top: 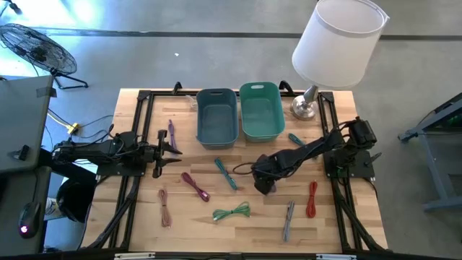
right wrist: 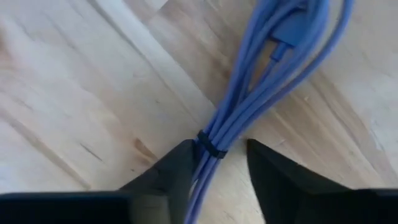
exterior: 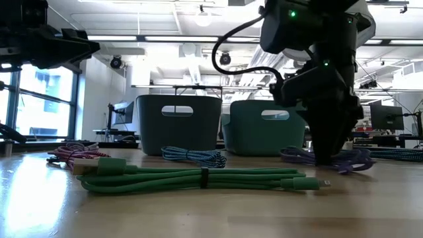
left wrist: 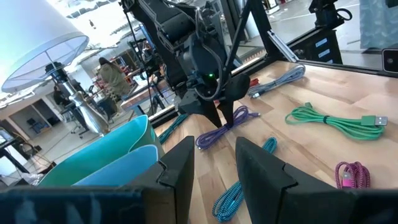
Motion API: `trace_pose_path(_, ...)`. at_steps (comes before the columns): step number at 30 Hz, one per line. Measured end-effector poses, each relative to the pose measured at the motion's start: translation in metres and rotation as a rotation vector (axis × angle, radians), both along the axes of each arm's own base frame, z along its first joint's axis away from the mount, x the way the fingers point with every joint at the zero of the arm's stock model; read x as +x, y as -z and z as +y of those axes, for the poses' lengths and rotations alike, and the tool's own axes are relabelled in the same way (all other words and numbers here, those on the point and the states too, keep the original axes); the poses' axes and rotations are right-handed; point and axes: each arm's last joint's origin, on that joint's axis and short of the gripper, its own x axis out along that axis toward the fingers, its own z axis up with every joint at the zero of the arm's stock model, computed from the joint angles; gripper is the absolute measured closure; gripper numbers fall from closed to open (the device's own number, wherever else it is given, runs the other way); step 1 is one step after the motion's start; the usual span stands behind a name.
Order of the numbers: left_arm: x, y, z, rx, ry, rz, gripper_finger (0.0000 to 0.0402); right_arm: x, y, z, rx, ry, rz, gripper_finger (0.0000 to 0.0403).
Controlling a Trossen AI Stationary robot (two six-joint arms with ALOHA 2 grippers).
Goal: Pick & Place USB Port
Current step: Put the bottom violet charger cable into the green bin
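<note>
I have the right gripper (right wrist: 214, 180) down at the middle of the worktop, its two fingers spread and straddling the purple cable (right wrist: 249, 106) right at the black tie that binds the bundle; I cannot yet call it a pinch, since there is daylight between each finger and the cord. Taking it at the tie makes sense to me: the loops are held together there, so a close at that spot should lift the whole bundle rather than one strand. From the low view the arm stands nearly upright over the cable, fingertips at the wood. The blue bin (top: 216, 115) and the teal bin (top: 261, 110) sit side by side along the far edge, just beyond the cable. My left gripper (top: 164, 149) waits near the left edge, fingers parted and holding nothing. The green cable (top: 232, 211) lies apart toward the near edge.
</note>
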Motion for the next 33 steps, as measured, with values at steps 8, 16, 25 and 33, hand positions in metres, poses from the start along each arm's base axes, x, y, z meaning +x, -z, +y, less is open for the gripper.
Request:
trace_pose_path(8,0.000,0.000,0.000,0.000,0.000,0.000,0.0286,0.002,0.000,0.000,-0.049,-0.105,-0.028,0.0385)
trace_pose_path(16,0.000,0.000,0.000,0.000,0.000,0.000,0.0286,0.004,-0.002,0.004,-0.077,-0.165,-0.040,0.0393)
trace_pose_path(25,0.000,0.000,0.000,0.000,-0.008,0.001,0.0286,0.022,-0.029,0.024,-0.221,-0.293,-0.082,0.0395)
trace_pose_path(33,0.000,0.000,0.000,0.000,-0.008,0.001,0.0286,0.038,-0.083,0.048,-0.367,-0.418,-0.145,0.0395)
